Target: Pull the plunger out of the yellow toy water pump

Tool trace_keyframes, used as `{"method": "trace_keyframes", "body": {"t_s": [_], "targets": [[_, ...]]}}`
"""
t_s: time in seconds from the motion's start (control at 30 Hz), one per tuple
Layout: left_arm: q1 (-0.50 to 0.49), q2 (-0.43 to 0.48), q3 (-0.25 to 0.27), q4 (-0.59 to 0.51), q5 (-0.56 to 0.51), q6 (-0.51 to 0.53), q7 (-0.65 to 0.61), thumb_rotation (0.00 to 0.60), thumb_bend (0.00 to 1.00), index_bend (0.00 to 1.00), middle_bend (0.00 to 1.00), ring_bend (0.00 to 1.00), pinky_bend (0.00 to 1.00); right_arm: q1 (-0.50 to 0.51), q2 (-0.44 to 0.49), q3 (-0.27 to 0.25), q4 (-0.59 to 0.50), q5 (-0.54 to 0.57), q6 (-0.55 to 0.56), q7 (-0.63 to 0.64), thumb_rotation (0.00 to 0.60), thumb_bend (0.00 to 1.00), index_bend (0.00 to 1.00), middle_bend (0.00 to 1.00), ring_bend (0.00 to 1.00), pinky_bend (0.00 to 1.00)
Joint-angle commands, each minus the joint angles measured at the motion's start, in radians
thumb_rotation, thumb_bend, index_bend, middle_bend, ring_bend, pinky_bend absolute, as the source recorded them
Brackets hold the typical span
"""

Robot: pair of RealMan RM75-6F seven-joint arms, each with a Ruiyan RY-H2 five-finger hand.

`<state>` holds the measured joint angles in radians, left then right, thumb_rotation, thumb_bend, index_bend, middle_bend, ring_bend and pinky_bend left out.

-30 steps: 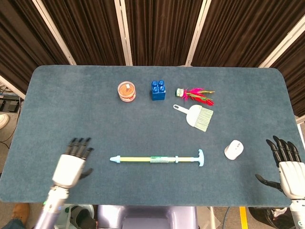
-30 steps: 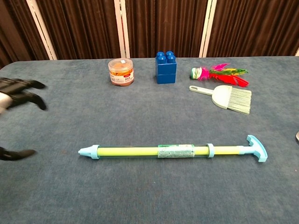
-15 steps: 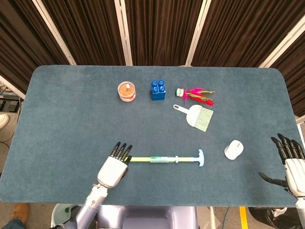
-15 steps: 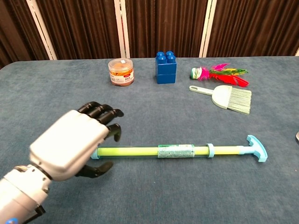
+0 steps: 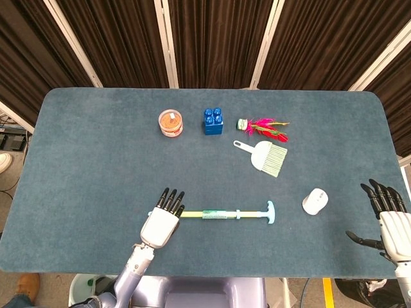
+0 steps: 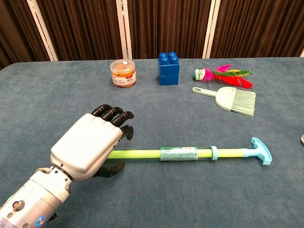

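One clear round tub (image 6: 123, 72), orange contents, unidentifiable. One blue studded block (image 6: 168, 68). One feathered shuttlecock (image 6: 221, 74). One pale plastic brush (image 6: 230, 99). One white mouse (image 5: 314, 201). One slim yellow pump (image 6: 185, 153), blue T-handled plunger (image 6: 259, 151) seated, lay on the carpeted table (image 5: 90, 154). Left hand (image 6: 92, 142) covered its nozzle end; grip unclear. Right hand (image 5: 390, 221) was spread, empty.

Blue-carpeted table (image 5: 96, 147) before dark curtains (image 5: 212, 38).
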<state>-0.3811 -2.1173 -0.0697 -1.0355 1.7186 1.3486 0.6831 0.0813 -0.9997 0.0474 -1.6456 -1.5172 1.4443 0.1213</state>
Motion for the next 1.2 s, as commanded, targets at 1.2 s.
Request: {"method": "trace_keyframes", "body": {"t_s": [1.2], "targets": [[-0.027,-0.046,0.014,0.061,-0.032,0.049,-0.073,0.6,0.49,0.67,0.31,0.2,0.17,0.046,-0.097,-0.027,0.04,-0.007,-0.093,-0.166,0.6,0.16,0.28,0.0,0.0,0.02]]}}
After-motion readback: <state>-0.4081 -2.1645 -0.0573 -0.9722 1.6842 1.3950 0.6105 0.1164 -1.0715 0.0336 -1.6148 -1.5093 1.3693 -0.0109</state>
